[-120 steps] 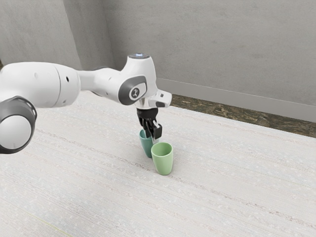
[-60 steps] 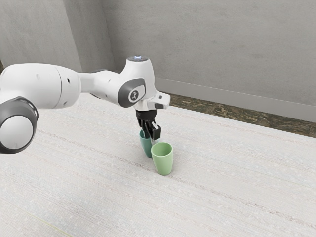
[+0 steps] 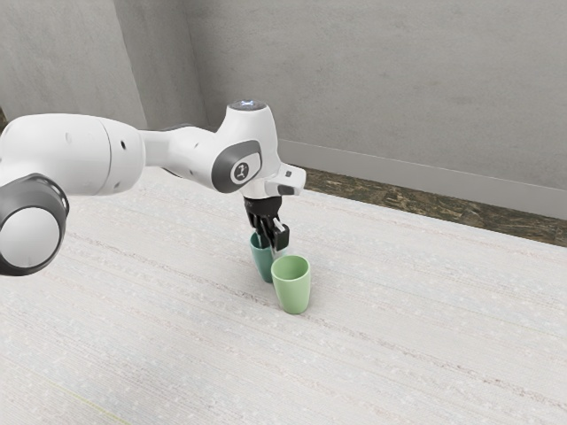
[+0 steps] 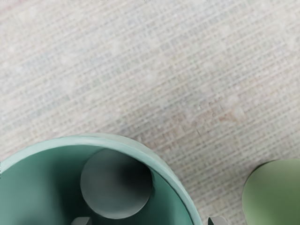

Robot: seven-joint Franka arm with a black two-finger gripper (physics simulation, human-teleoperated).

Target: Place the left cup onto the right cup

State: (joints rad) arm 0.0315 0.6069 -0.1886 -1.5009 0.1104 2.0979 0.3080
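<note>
The arm enters from the exterior view's left and points its black gripper straight down at the rim of the teal cup. The teal cup stands upright on the pale, woven-textured tabletop.

The light green cup also stands upright on the tabletop, just beside the teal cup toward the exterior view's right and nearer the camera. In the exterior view the two cups overlap, so whether they touch cannot be told there. The wrist view shows a strip of bare tabletop between the teal cup and the light green cup.

Finger state: the fingers stand apart and straddle the teal cup's wall. One tip sits inside the cup, above its round grey-green bottom, and clear of the wall. The other tip sits outside the rim, on the side facing the light green cup. The wall is not clamped.

Markings: the grey joint cover on the arm carries a small round white emblem; its form is too small to read.

A grey wall stands behind the tabletop.
</note>
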